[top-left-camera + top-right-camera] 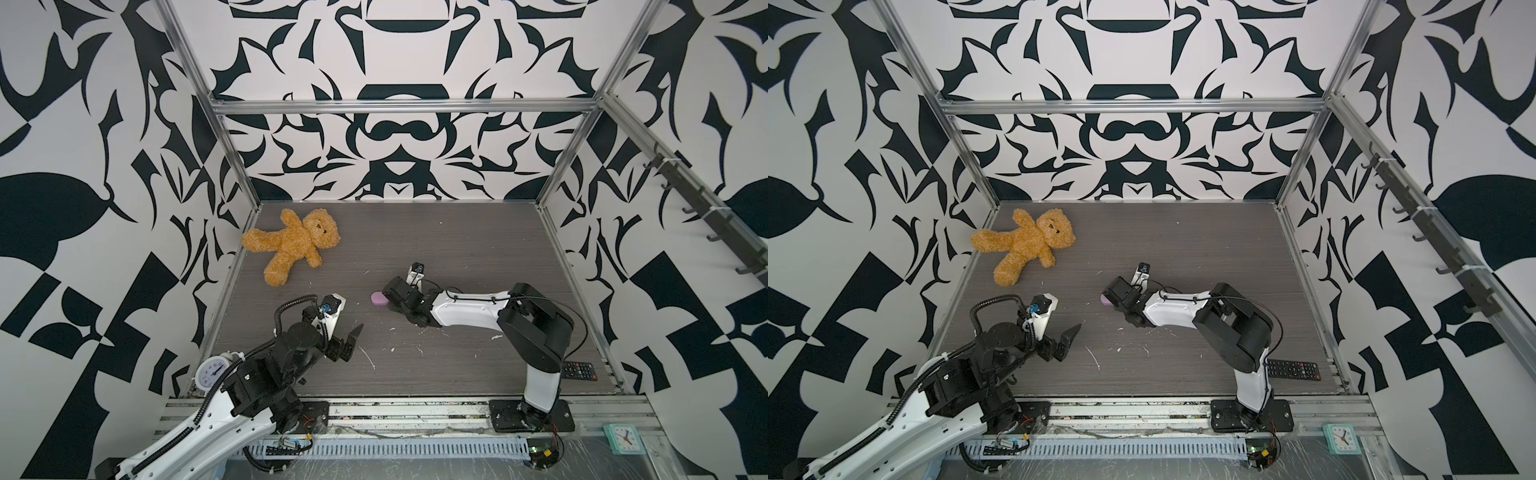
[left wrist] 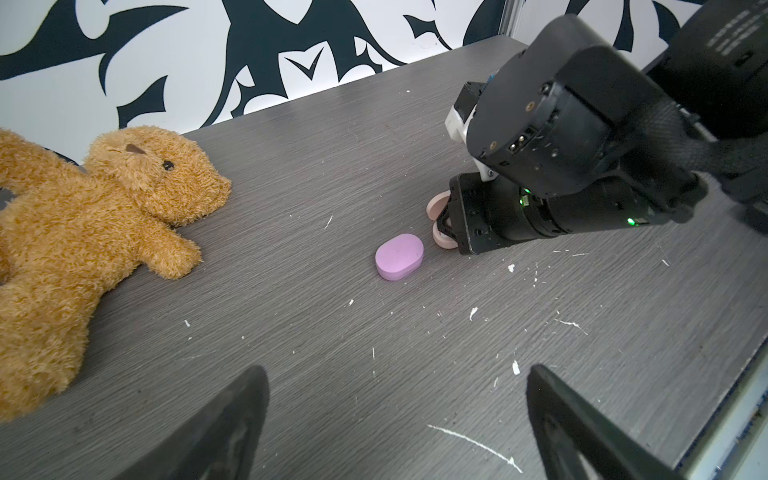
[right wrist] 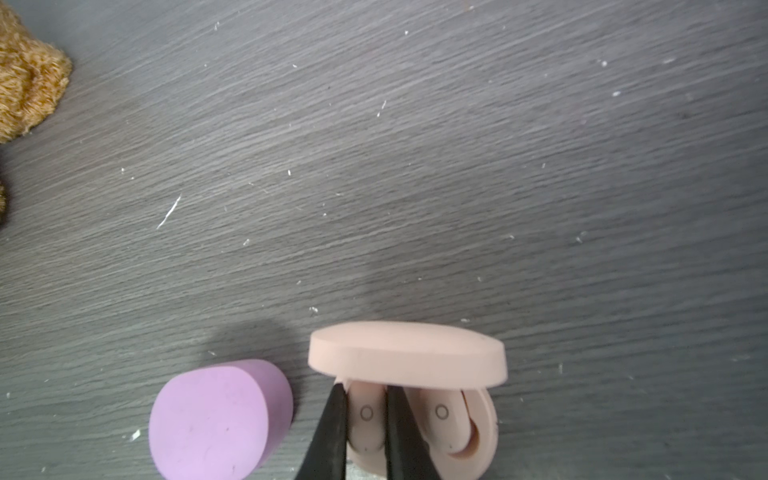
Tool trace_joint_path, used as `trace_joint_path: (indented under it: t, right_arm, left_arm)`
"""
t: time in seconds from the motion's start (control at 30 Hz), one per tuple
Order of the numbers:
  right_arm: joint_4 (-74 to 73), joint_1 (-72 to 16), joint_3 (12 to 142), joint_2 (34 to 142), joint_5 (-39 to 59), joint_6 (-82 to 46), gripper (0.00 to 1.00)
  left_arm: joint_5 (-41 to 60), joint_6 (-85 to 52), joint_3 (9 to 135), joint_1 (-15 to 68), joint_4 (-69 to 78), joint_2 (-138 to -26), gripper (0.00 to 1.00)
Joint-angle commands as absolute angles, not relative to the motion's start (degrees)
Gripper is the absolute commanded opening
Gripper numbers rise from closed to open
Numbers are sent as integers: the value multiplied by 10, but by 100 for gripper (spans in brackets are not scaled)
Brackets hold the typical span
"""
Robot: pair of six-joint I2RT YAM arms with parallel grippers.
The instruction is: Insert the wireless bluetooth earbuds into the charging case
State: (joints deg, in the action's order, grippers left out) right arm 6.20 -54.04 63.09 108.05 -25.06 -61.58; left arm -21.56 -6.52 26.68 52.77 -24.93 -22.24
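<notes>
Table [image 1: 457,249] of grey wood grain, flecked with white scraps. Brown teddy bear [image 1: 291,245] lies well away from both sets of jaws. Left arm [image 1: 266,374] hangs above the table, its left jaws spread wide and empty, well apart from the work. Right arm [image 1: 469,309] reaches low, its right jaws nearly shut, pinching one peach earbud [image 3: 365,415] that sits in the open peach case [image 3: 407,353]. The case lid leans up just past the jaw tips. A second peach earbud [image 3: 442,415] rests in the socket just beside the right jaws. A closed lilac case [image 3: 216,419] lies just beside them on the other side. No lilac earbuds show.

Likely risk: the pinched earbud may not be fully seated. On release it could cling to a jaw and lift out, or the light case could slide and bump the lilac one.
</notes>
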Motion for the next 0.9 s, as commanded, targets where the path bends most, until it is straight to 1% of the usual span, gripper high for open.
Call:
trace_joint_path:
  t: [0.0, 0.87]
  right_arm:
    - [91, -545, 624, 1073, -236, -620, 5]
    - [97, -548, 625, 1064, -245, -625, 17]
  left_arm:
    - [-213, -65, 269, 527, -249, -221, 99]
    - [-211, -65, 269, 527, -250, -221, 99]
